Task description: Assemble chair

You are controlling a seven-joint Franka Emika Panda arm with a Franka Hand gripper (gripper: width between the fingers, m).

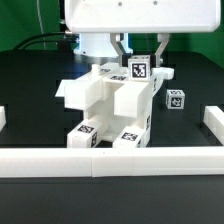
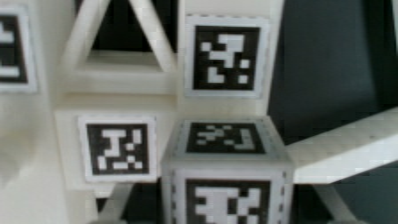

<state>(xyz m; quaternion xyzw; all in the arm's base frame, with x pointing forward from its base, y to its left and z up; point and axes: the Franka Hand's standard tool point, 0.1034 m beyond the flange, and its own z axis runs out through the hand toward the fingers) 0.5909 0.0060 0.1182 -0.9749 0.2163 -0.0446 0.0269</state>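
The partly joined chair (image 1: 108, 108) of chunky white tagged parts stands in the middle of the black table. My gripper (image 1: 140, 62) hangs over its far top end, fingers (image 1: 122, 50) down on either side of a small white tagged block (image 1: 139, 69) there. The jaws look shut on that block. In the wrist view the block (image 2: 224, 170) fills the lower middle, with a tag on top and one on its near face. Chair rails (image 2: 125, 60) run beyond it. A second small tagged block (image 1: 176, 98) lies loose on the table at the exterior view's right.
A long white border rail (image 1: 110, 160) runs along the near edge of the table, with short white rail pieces at the exterior view's left (image 1: 3, 117) and right (image 1: 212, 118). The robot's white base (image 1: 110, 20) stands behind the chair.
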